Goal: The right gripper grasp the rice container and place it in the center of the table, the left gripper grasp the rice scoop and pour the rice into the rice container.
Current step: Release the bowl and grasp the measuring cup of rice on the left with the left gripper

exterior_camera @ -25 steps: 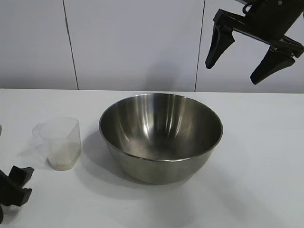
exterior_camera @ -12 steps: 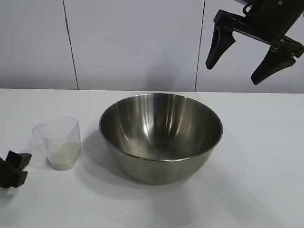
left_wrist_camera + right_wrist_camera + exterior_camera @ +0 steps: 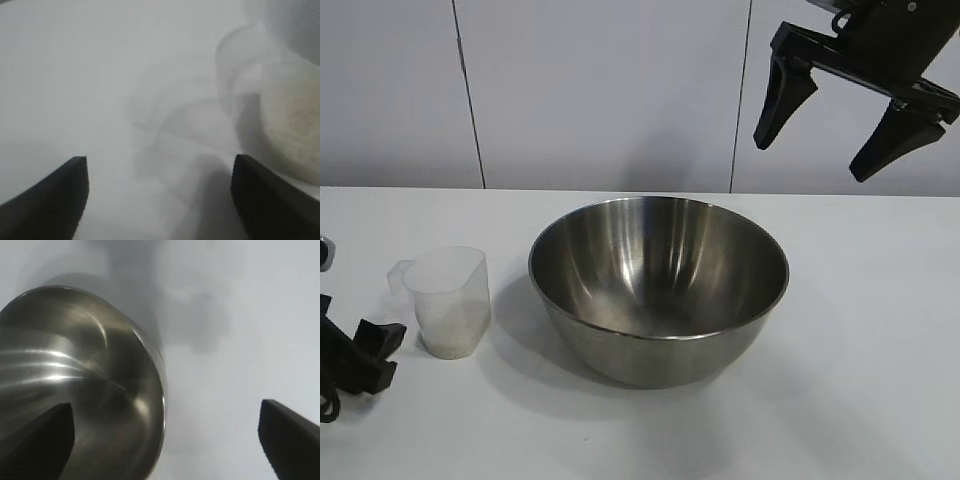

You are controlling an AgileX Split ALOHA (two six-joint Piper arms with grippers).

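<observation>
The rice container [image 3: 658, 288], a large shiny steel bowl, stands empty in the middle of the white table [image 3: 860, 330]; its rim also shows in the right wrist view [image 3: 75, 375]. The rice scoop [image 3: 447, 300], a translucent plastic cup with rice [image 3: 450, 330] at its bottom, stands upright left of the bowl. It also shows in the left wrist view [image 3: 280, 115]. My left gripper [image 3: 375, 355] is low at the table's left edge, just left of the scoop, open and empty. My right gripper [image 3: 825, 130] hangs open and empty high above the bowl's right side.
A white panelled wall [image 3: 600, 90] stands behind the table. Bare tabletop lies to the right of the bowl and in front of it.
My left gripper has moved right along the table's left edge, closer to the scoop. The right gripper, bowl and scoop have not moved.
</observation>
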